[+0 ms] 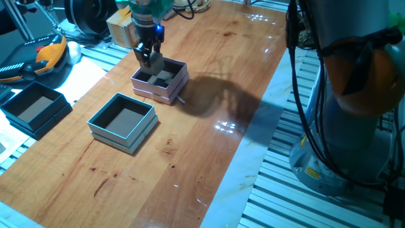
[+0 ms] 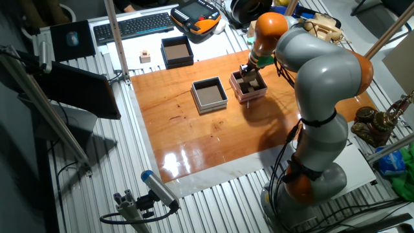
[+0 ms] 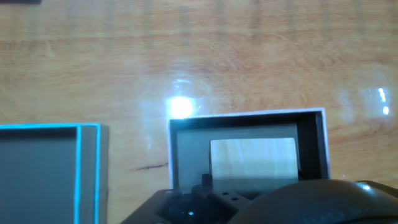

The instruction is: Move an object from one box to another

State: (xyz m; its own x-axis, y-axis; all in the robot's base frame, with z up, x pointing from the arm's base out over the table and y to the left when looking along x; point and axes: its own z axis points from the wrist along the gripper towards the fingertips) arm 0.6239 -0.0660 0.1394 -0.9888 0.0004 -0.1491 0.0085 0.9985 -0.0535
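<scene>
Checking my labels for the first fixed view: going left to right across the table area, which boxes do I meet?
Black box → teal box → pink box, with the gripper in it.

teal box (image 1: 122,122): 1
pink-lilac box (image 1: 161,80): 1
black box (image 1: 35,107): 1
pale wooden block (image 3: 254,162) in the pink-lilac box: 1
gripper (image 1: 149,56): 1
keyboard (image 2: 133,26): 1
boxes in all: 3

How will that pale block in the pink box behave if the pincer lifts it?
The pale block looks like flat-faced wood: probably rigid, light, unlikely to roll. It sits close to the pink box walls, so a lift might drag the shallow box. The pincer hangs over it.
</scene>
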